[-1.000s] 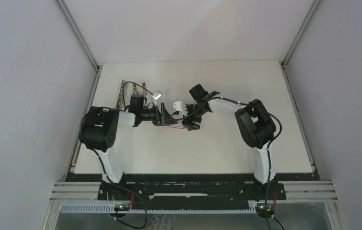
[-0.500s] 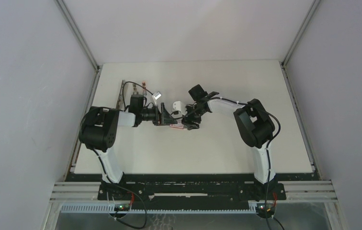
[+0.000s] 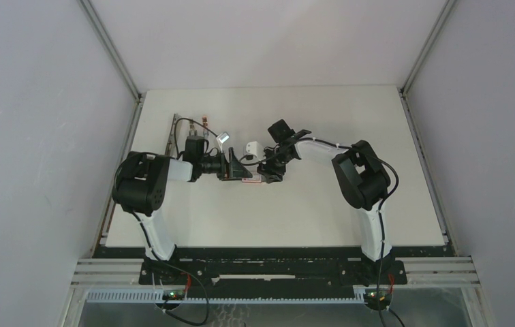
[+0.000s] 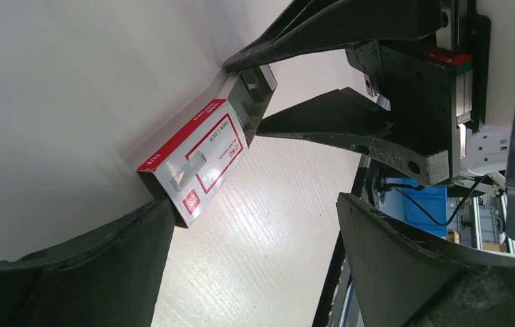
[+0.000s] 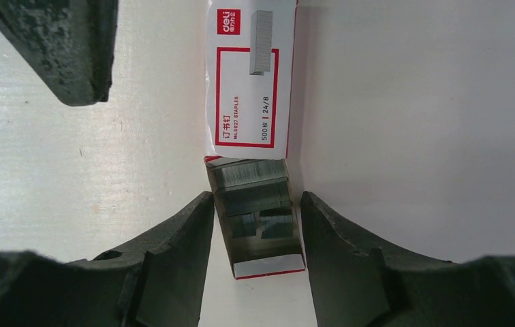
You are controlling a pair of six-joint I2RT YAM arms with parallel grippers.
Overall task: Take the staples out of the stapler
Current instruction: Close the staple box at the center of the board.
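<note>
A small red-and-white staple box (image 5: 251, 75) lies flat on the table, also visible as the box (image 3: 251, 178) between the two grippers. Its drawer is slid out toward my right wrist camera and holds grey staples (image 5: 251, 174). My right gripper (image 5: 255, 225) straddles the drawer's open end. Its left fingertip (image 5: 197, 211) is at the drawer's edge and a thin gap remains on the other side. My left gripper (image 4: 255, 231) is wide open, and one of its fingers (image 4: 118, 252) presses against the box's far end. The stapler (image 3: 173, 133) lies at the back left, behind the left arm.
A small reddish piece (image 3: 204, 125) lies beside the stapler. The enclosure's walls rise along the table's left edge (image 3: 129, 136) and right edge (image 3: 422, 136). The left arm's cable (image 3: 186, 121) loops above the stapler.
My right gripper's jaws have narrowed around the drawer end. The left gripper has stayed still and wide open.
</note>
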